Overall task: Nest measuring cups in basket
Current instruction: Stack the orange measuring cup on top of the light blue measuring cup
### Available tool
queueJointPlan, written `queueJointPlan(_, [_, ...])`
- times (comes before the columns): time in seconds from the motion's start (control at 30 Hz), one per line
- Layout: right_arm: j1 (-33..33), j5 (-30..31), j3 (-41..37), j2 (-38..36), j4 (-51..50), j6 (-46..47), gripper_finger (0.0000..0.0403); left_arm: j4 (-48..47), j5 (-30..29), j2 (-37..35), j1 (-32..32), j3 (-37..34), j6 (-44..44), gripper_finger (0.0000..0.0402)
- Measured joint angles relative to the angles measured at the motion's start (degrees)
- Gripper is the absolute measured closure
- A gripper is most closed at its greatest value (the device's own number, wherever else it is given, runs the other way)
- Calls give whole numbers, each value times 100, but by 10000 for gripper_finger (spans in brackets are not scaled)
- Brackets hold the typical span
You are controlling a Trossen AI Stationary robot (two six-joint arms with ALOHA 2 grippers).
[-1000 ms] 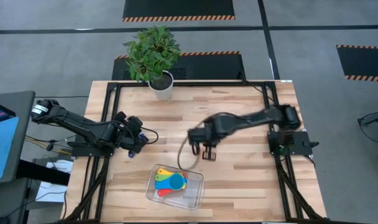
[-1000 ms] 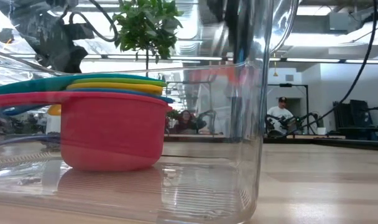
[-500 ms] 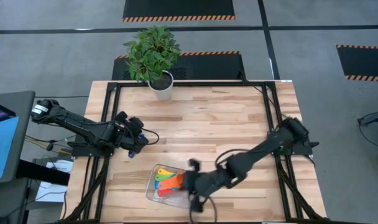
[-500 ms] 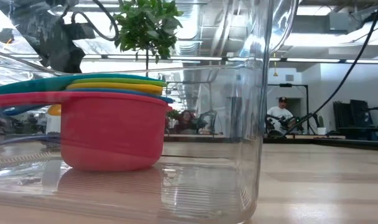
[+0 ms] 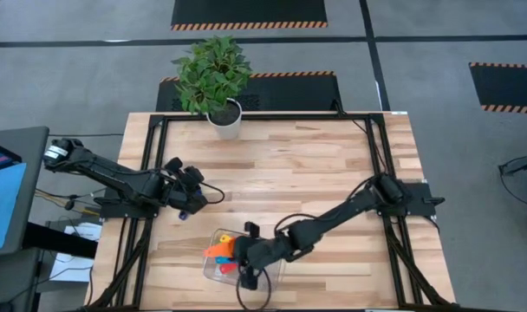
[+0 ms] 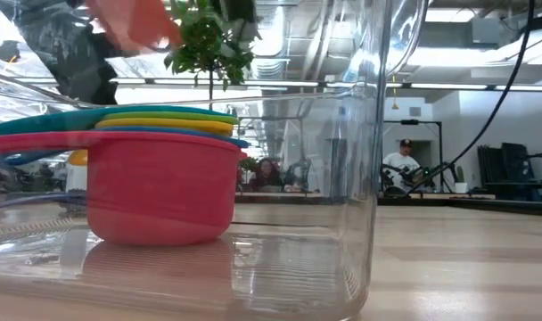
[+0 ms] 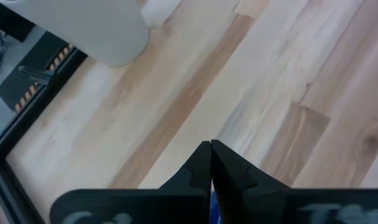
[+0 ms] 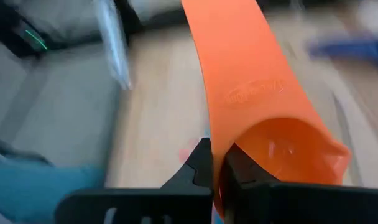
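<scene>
The clear basket (image 5: 275,269) sits near the table's near edge; its wall (image 6: 360,178) fills the low view. Inside it, nested measuring cups rest on its floor: a red cup (image 6: 160,192) at the bottom, with teal, yellow and blue ones in it. My right gripper (image 5: 232,252) is shut on an orange measuring cup (image 5: 218,251) above the basket's left part. That cup shows blurred at the top of the low view (image 6: 133,22). My left gripper (image 5: 198,189) waits shut above the table's left side. My right gripper pinches the orange cup by the edge of its bowl (image 8: 229,165) between its two fingers. It comes slanting down from the table's right. The cup is lifted clear above the nested cups. Its handle (image 8: 239,68) points away from the fingers.
A white pot (image 5: 224,117) with a green plant stands at the table's far edge, and also shows in the left wrist view (image 7: 83,25). Bare wood lies across the table's middle and right. A black frame borders the table.
My right gripper has swung from the table's middle toward the near edge and left, keeping about the same height, and now stands over the basket. The orange cup has come into the top of the low view. The nested cups have kept still.
</scene>
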Motion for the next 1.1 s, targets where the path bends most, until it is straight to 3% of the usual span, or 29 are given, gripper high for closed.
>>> queueJointPlan(0.1, [-33,-237,9,196,65,198,390,-18,7,0,0,0,70,401])
queueJointPlan(0.47, [120,-225,-3,292,-268,471,390,-81,3,0,0,0,201,401])
queueJointPlan(0.83, [189,228,2,289,-950,790,388,-77,3,0,0,0,193,401])
queueJointPlan(1.1, [59,-235,2,289,-950,902,330,-77,38,0,0,0,180,401])
